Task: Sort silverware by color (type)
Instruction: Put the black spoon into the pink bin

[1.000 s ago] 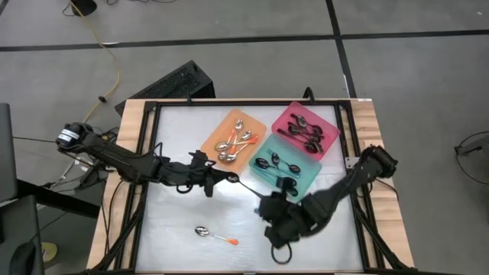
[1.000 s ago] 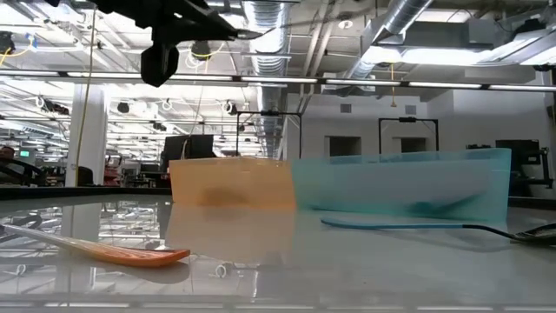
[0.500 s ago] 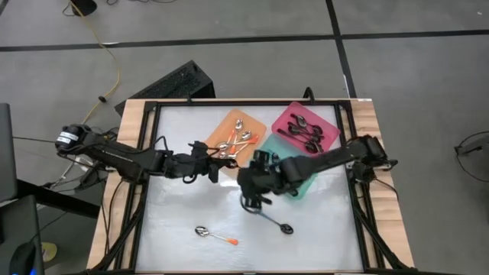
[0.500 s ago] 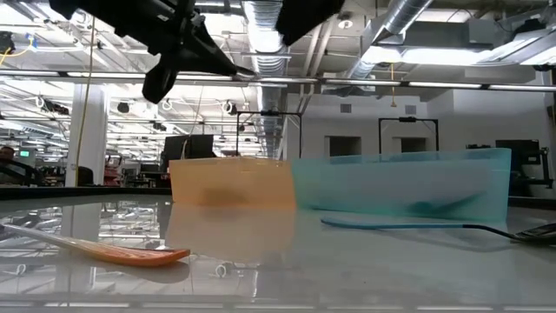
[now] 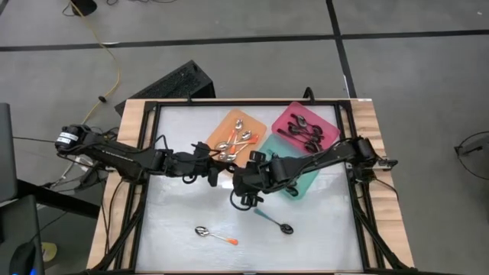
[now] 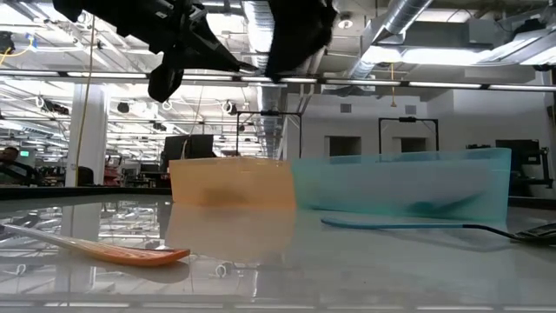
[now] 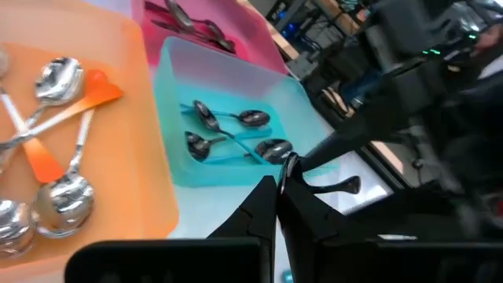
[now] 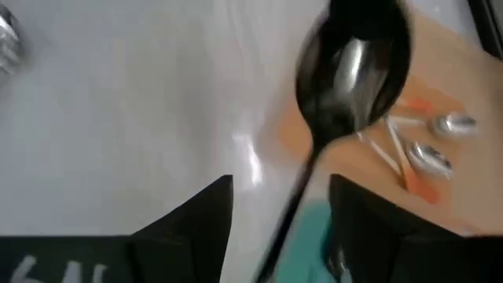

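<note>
Left gripper [image 5: 216, 174], closed on a black spoon, sits mid-frame beside the orange tray [image 5: 216, 127]. Right gripper [image 5: 243, 191], fingers spread, hangs just right of it. Orange-handled spoon [image 5: 214, 234] and teal-handled spoon [image 5: 275, 223] lie on the surface [image 5: 176, 221], lower centre.

Lying on table [image 5: 176, 221] toward far edge: orange tray [image 5: 216, 131], teal tray [image 5: 306, 183] beside it, pink tray [image 5: 330, 122] nearest far right corner. Sitting on floor past far left corner: black box [image 5: 164, 85].
</note>
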Controlling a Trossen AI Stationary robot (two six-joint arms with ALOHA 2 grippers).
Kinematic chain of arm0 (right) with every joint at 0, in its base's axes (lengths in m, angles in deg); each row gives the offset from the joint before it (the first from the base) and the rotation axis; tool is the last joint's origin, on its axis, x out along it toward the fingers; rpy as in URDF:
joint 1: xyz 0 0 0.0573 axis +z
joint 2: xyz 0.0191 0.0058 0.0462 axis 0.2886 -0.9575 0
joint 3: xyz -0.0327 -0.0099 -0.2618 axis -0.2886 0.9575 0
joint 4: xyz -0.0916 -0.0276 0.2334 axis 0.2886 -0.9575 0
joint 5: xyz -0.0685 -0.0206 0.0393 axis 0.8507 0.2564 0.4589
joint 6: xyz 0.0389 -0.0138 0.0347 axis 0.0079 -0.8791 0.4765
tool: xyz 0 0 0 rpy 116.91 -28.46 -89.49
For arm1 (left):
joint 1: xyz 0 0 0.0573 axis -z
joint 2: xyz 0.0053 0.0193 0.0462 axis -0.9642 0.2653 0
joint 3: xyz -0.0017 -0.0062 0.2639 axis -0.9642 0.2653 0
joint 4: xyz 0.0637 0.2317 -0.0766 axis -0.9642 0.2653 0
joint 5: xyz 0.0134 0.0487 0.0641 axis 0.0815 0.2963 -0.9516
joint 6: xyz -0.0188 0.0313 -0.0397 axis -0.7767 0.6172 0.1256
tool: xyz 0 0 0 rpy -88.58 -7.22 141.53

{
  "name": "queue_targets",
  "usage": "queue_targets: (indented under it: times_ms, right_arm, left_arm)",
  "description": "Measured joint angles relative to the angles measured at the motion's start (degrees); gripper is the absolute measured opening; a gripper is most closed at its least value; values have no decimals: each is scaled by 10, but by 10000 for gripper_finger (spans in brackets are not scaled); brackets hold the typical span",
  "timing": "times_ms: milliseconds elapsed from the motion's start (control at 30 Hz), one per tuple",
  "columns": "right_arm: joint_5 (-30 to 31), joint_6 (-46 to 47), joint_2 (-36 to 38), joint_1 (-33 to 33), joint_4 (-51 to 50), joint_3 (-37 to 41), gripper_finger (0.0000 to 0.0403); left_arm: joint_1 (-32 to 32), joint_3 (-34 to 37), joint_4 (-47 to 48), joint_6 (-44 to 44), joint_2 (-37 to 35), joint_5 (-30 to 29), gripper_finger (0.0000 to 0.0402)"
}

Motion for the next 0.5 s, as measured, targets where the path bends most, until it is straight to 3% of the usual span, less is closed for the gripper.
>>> queue_targets:
  times_ms: [333, 500]
  right_arm:
    - [13, 40, -2, 2, -29, -1, 155]
    - [12, 41, -1, 2, -30, -1, 84]
  left_arm:
    - [-1, 0, -4, 0, 0, 20, 0]
    - [-1, 0, -5, 0, 0, 29, 0]
